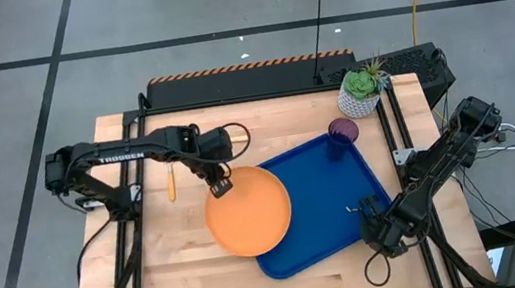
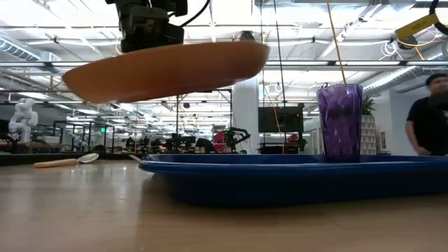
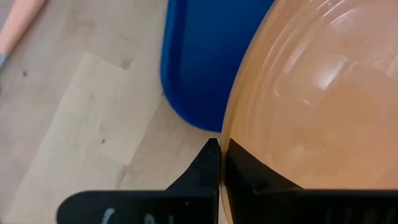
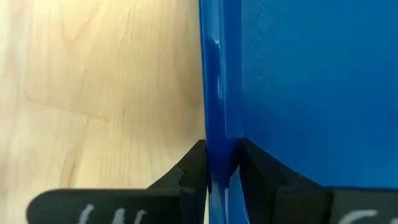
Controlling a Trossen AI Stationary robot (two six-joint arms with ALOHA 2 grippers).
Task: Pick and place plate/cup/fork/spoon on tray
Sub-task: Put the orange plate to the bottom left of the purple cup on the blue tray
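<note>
The left tool (image 1: 220,184) is clenched on the rim of the round flat orange plate (image 1: 249,211), its two dark fingers (image 3: 208,167) pinched so tight that no gap shows beyond the plate's edge. In the low view the plate (image 2: 164,70) hangs in the air, tilted, clear of the light wooden counter (image 1: 184,265) and above the near end of the large rectangular blue plastic tray (image 1: 321,201); from above it overlaps the tray's left edge.

The right tool (image 4: 217,165) is closed on the tray's low rim (image 4: 219,93) at the tray's right side, one finger on each face of the rim.

The small translucent dark purple tumbler cup (image 2: 340,122) stands upright inside the tray at its far corner, just beside a white pot with a green plant (image 1: 363,92). The orange-handled spoon (image 1: 170,182) lies on the counter left of the plate, well apart from the tray.
</note>
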